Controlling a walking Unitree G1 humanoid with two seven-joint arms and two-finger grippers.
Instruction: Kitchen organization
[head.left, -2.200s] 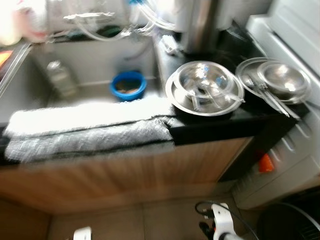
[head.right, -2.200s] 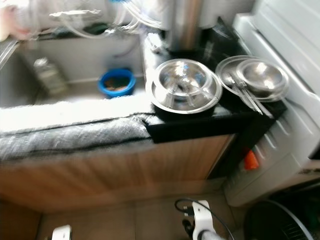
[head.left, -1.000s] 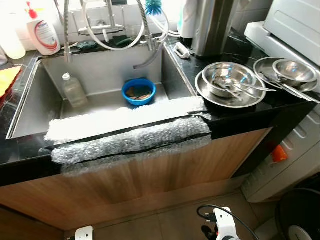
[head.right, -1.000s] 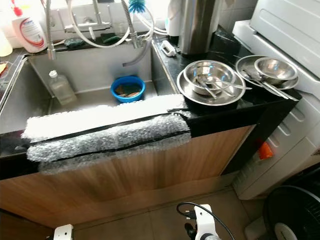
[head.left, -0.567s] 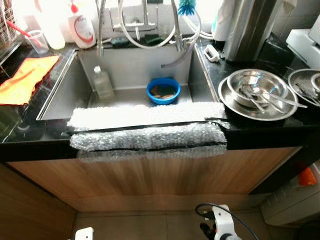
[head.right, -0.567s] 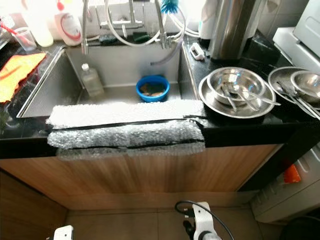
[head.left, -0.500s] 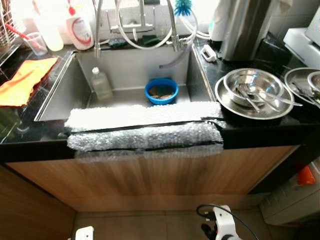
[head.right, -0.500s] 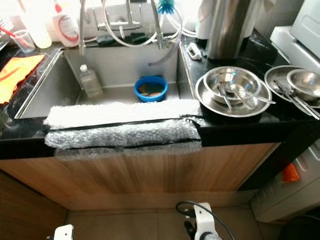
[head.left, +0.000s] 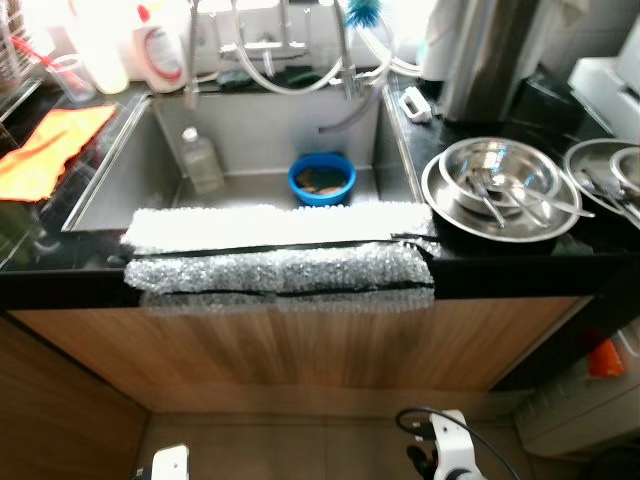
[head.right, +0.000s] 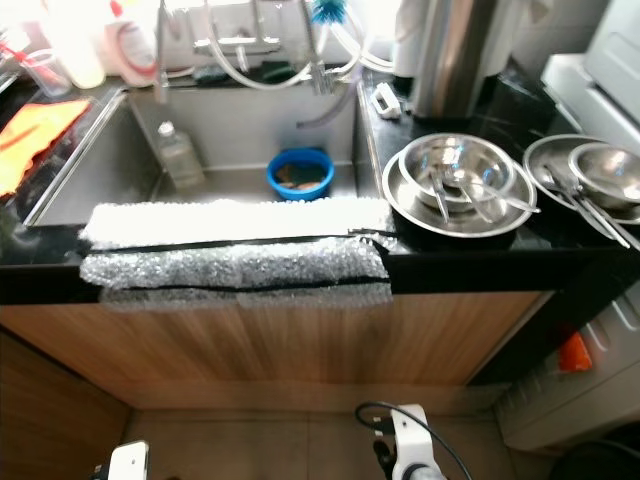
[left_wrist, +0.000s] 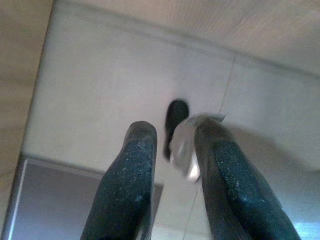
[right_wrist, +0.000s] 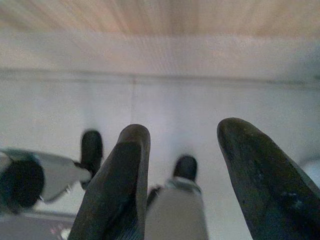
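Observation:
A steel sink (head.left: 110, 185) holds a blue bowl (head.left: 322, 180) with scraps in it and a clear plastic bottle (head.left: 201, 160) standing upright. On the black counter to its right, a steel bowl with spoons sits in a wider steel plate (head.left: 500, 185). A second steel plate with a bowl (head.right: 590, 175) lies further right. Both arms hang low in front of the cabinet. My left gripper (left_wrist: 172, 135) and my right gripper (right_wrist: 182, 135) point down at the tiled floor, fingers apart with nothing between them.
Bubble wrap (head.left: 280, 250) pads the sink's front edge. An orange cloth (head.left: 45, 150) and a soap bottle (head.left: 160, 55) are at the left, a tall steel vessel (head.left: 480, 55) at the back right. A white appliance (head.right: 600, 60) stands right of the counter.
The camera has swung left and steadied, so the sink now sits in the middle and the blur is gone. Nothing on the counter or in the sink has moved.

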